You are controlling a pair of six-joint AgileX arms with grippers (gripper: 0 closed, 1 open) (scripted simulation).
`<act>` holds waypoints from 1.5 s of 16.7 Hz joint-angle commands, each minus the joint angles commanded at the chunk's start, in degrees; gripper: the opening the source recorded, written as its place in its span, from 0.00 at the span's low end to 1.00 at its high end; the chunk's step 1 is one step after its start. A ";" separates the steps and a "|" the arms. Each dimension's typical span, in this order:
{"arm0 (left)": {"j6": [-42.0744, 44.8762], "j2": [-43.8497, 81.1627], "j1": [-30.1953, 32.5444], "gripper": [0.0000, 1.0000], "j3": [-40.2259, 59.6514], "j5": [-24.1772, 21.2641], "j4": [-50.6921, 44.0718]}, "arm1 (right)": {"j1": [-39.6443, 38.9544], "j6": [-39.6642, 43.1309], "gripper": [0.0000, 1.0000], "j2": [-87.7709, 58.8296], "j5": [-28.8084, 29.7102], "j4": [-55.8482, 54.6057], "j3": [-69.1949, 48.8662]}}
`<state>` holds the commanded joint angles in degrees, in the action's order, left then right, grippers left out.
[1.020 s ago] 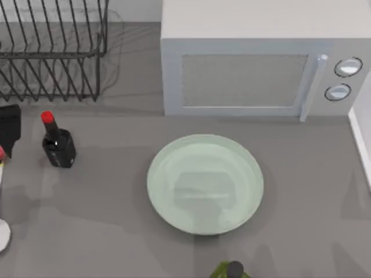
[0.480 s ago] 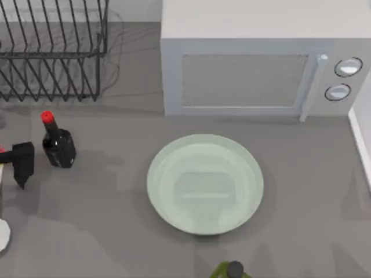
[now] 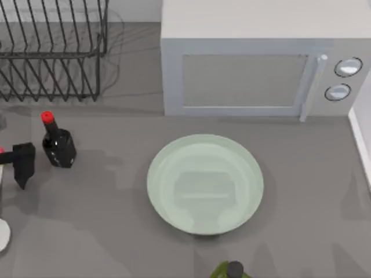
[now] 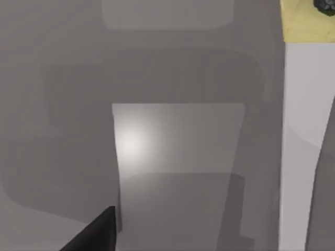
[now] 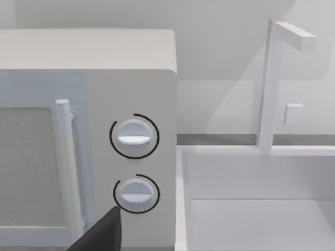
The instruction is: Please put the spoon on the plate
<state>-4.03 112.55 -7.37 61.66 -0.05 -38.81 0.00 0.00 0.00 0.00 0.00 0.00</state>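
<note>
Spoon (image 3: pixel 2 157) at surface's left edge, likely light, stiff, slick; best pinched mid-handle; left pincer (image 3: pixel 22 164) just beside it, grip state impossible to tell; plate (image 3: pixel 205 183) bare.

The AgileX left arm reaches in at the bench's far left edge in the top view, its dark left tool (image 3: pixel 22 164) pointing downward. One dark finger (image 4: pixel 93 235) of it shows in the left wrist view; a dark finger (image 5: pixel 102 234) of the right gripper shows in the right wrist view.

Plate and spoon on the counter

Round glossy mint-green plate (image 3: pixel 205 184) lies flat, mid-counter; white spoon (image 3: pixel 2 234) lies at the left edge.
</note>
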 joint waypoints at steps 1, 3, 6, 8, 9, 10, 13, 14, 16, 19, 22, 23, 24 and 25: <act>0.00 0.00 0.00 1.00 0.00 0.00 0.00 | 0.00 0.00 1.00 0.00 0.00 0.00 0.00; 0.00 0.00 0.00 0.85 0.00 0.00 0.00 | 0.00 0.00 1.00 0.00 0.00 0.00 0.00; 0.00 0.00 0.00 0.62 0.00 0.00 0.00 | 0.00 0.00 1.00 0.00 0.00 0.00 0.00; 0.00 0.00 0.00 0.47 0.00 0.00 0.00 | 0.00 0.00 1.00 0.00 0.00 0.00 0.00; 0.00 0.00 0.00 0.40 0.00 0.00 0.00 | 0.00 0.00 1.00 0.00 0.00 0.00 0.00; 0.00 0.00 0.00 0.32 0.00 0.00 0.00 | 0.00 0.00 1.00 0.00 0.00 0.00 0.00; 0.00 0.00 0.00 0.10 0.00 0.00 0.00 | 0.00 0.00 1.00 0.00 0.00 0.00 0.00; 0.00 0.00 0.00 0.02 0.00 0.00 0.00 | 0.00 0.00 1.00 0.00 0.00 0.00 0.00; 0.00 0.00 0.00 0.00 0.00 0.00 0.00 | 0.00 0.00 1.00 0.00 0.00 0.00 0.00; 0.00 0.00 0.00 0.00 0.00 0.00 0.00 | 0.00 0.00 1.00 0.00 0.00 0.00 0.00; 0.00 0.00 0.00 0.00 0.00 0.00 0.00 | 0.00 0.00 1.00 0.00 0.00 0.00 0.00; 0.00 -4.42 0.01 0.00 -0.43 -0.01 -4.42 | 0.00 0.00 1.00 0.00 0.00 0.00 0.00; 0.01 -4.53 0.01 0.00 -0.33 0.00 -4.52 | 0.00 0.00 1.00 0.00 0.00 0.00 0.00; 0.04 -5.01 0.01 0.00 0.18 0.04 -5.08 | 0.00 0.00 1.00 0.00 0.00 0.00 0.00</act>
<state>-3.99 107.55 -7.36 61.85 0.00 -43.89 0.00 0.00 0.00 0.00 0.00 0.00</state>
